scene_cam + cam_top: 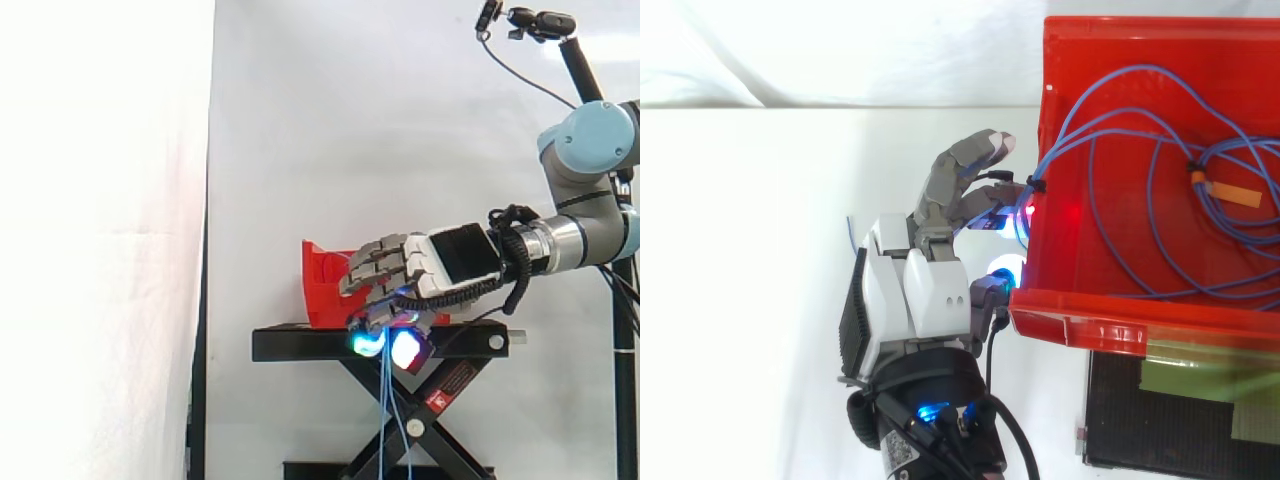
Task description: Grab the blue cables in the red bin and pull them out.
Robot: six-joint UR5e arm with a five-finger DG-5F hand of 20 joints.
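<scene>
Since our hand pinches only some strands at the red bin's left wall, the blue cables coiled inside may, we judge, snag there or slip free.

Your arm comes in from the right of the side view, with its blue-grey joint high and a wrist below it that lies nearly level. The hand reaches left from the wrist, its back turned up and its fingers bent downward. Its fingertips glow cyan and white under the palm. They are drawn close together, with the blue cables pinched between them and hanging straight down. From above, your hand points up the view. Most of its fingers curl under and to the right, and a pad glows pale cyan. The finger farthest up the view lies straighter than the others.
</scene>
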